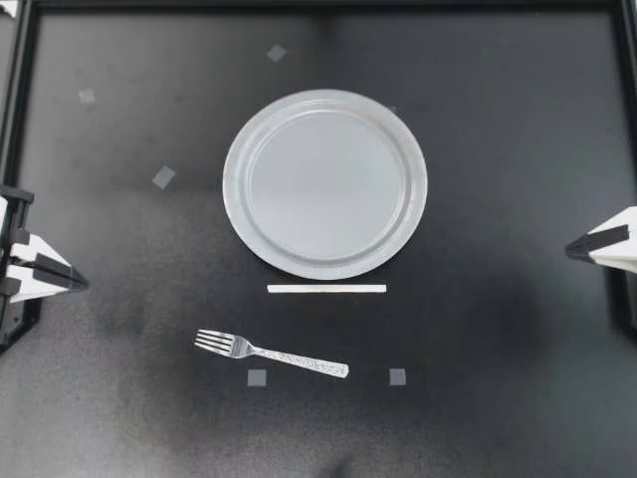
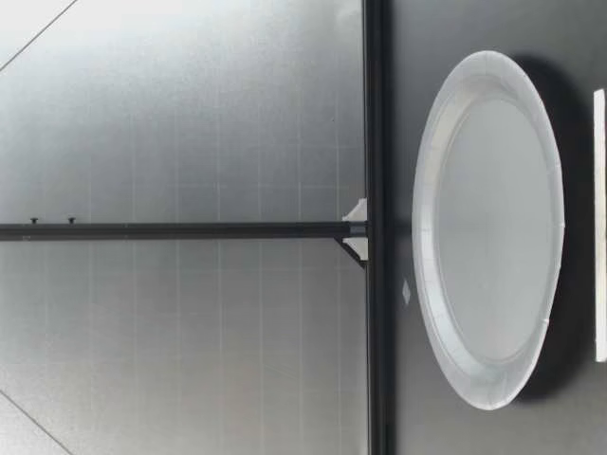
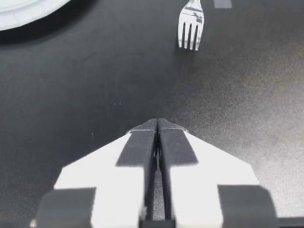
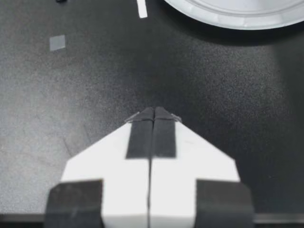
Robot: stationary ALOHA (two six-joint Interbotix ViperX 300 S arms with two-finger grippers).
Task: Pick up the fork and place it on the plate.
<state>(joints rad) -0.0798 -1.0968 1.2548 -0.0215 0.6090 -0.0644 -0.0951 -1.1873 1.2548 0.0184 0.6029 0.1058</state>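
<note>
The silver metal fork [image 1: 271, 355], with four tines and a patterned handle, lies flat on the black table [image 1: 498, 398] at 7 o'clock from the round white paper plate [image 1: 325, 184], tines pointing to 9 o'clock. A white strip [image 1: 326, 289] lies between them. My left gripper [image 1: 82, 283] at 9 o'clock and my right gripper [image 1: 569, 250] at 3 o'clock are both clenched on nothing.

Light: diffuse and moderate, no hard beams. Black table [image 1: 518, 119]: matte, with a pale sheen in patches around the fork [image 1: 271, 354], darker toward the far corners. Plate [image 1: 324, 183]: pale, with a soft dark shadow under its rim in both my wrist views and the low view. Fork tines [image 3: 191, 35]: small glints. Backdrop panel [image 2: 190, 114] in the low view: bright, washed pale.
</note>
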